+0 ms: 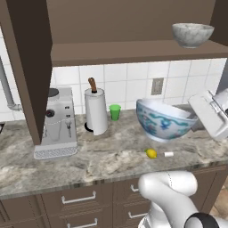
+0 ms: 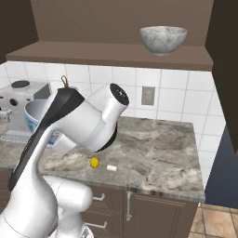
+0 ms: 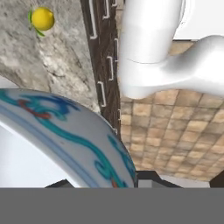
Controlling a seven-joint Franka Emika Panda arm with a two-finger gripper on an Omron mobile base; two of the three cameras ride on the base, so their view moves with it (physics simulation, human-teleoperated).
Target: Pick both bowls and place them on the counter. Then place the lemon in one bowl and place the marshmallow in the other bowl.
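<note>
Clamped on the rim of the wide white bowl with blue and red painted pattern (image 1: 164, 119): two-finger gripper (image 3: 131, 178), fingertips pinching the bowl's wall, bowl tilted and lifted just above the grey-brown marbled stone counter (image 1: 67, 164). Below the held bowl on the stone, small yellow oval lemon (image 1: 151, 153), with tiny white cylindrical marshmallow (image 1: 168, 154) just beside it, apart. High above the gripper, on the brown cabinet shelf (image 1: 133, 52), grey-white marbled stone-look bowl (image 1: 192, 34), upright.
</note>
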